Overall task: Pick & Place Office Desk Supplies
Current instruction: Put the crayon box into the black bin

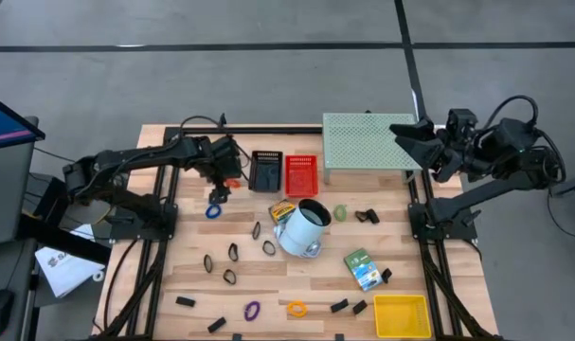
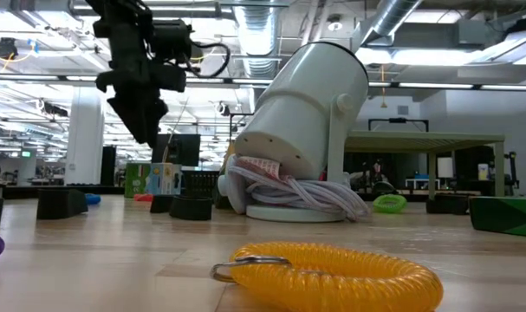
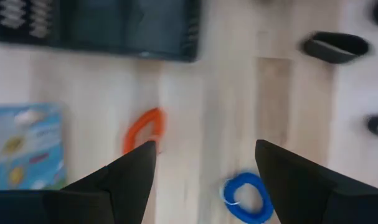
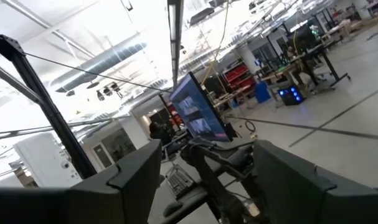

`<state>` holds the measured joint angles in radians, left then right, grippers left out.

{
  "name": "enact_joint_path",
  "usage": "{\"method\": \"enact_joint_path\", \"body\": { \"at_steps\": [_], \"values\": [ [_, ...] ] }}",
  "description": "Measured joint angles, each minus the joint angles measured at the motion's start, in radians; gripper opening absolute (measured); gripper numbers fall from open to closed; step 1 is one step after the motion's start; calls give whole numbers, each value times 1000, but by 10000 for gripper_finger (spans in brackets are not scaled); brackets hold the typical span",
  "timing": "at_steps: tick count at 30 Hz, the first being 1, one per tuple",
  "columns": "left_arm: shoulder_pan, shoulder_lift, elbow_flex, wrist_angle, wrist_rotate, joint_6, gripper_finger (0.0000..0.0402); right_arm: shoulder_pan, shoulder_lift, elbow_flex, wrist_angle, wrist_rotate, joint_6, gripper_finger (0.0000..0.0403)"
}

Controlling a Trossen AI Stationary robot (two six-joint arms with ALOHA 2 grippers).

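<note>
From above we see the left gripper, jaws apart and empty, hanging over the blue rubber band. Its wrist view reveals the orange rubber band beside it. The right gripper, also spread, waits at the green mesh tray.

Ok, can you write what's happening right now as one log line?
left claw: open, above blue ring, orange ring nearby | right claw: open, raised over green tray | nothing held

Wood table w/ trays, white lamp, clips, bands (scattered), crayon box, yellow bin.
</note>
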<state>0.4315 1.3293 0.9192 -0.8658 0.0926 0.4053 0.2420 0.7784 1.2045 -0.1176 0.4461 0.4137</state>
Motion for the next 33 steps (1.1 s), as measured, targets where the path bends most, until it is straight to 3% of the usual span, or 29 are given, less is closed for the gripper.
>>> {"method": "enact_joint_path", "body": {
  "at_steps": [6,13,20,27,33],
  "values": [
    [-9,-10,0,8,13,167,269,0,0,0,0,0,-5,249],
    [-3,-29,1,24,10,137,269,0,0,0,1,0,2,249],
    [21,-31,16,62,-148,108,269,0,0,0,27,0,-3,249],
    [162,-31,92,31,-175,123,269,0,-1,0,53,0,-18,249],
    [292,52,229,-145,-154,259,271,-3,0,0,52,0,-29,249]
  ]
}}
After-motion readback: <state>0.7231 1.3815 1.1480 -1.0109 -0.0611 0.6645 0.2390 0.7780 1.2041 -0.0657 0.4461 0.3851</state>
